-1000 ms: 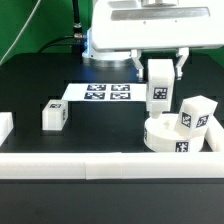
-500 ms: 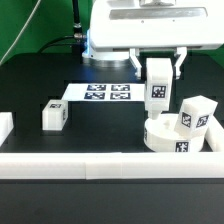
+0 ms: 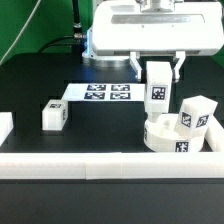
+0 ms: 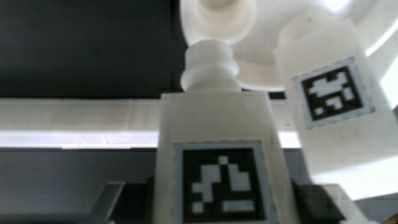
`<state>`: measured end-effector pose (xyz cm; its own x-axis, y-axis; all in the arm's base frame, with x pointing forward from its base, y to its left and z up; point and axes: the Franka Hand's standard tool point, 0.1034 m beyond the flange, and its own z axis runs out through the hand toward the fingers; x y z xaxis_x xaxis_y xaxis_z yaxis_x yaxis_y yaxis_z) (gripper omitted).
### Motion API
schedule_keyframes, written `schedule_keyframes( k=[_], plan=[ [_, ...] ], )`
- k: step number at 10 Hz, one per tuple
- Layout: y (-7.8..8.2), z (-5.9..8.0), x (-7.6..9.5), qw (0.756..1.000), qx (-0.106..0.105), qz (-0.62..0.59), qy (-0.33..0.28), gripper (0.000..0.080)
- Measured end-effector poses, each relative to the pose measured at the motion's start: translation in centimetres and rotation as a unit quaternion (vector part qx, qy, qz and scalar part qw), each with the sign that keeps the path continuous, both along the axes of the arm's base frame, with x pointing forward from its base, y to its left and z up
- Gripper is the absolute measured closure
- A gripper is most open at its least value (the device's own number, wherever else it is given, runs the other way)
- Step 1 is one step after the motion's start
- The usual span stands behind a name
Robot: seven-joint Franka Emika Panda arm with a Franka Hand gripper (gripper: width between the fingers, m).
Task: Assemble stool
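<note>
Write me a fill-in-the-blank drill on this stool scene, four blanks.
The gripper is shut on a white ____.
A second leg rests on the round ____.
The loose leg lies toward the exterior view's ____.
The marker board carries ____ tags.
Missing words: leg; seat; left; four.

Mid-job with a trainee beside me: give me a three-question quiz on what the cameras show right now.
1. True or false: the gripper is shut on a stool leg.
2. How many legs sit on the table, apart from the seat?
3. The marker board lies: A) under the seat; B) flat on the table, to the exterior view's left of the held leg; C) in the gripper.
Key: 1 true; 2 one, the loose leg; 3 B.
</note>
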<state>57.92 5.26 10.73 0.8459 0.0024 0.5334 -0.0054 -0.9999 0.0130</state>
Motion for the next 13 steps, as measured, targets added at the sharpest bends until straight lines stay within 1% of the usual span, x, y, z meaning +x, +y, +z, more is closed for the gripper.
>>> schedule_keyframes(
  k=[2,3,6,8,13],
  plan=[
    [0.6,-0.4,-0.1,1.000,0.000,0.006,0.002,0.0462],
    [0.6,-0.8,-0.2,1.000,-0.001,0.007,0.004,0.0462],
    [0.5,-0.9,-0.3,1.000,-0.003,0.007,0.003,0.0462],
    [0.1,-1.7,-0.7,1.000,-0.006,0.006,0.005,0.0462],
    [0.0,-2.6,-1.0,1.000,-0.010,0.008,0.009,0.0462]
  ],
)
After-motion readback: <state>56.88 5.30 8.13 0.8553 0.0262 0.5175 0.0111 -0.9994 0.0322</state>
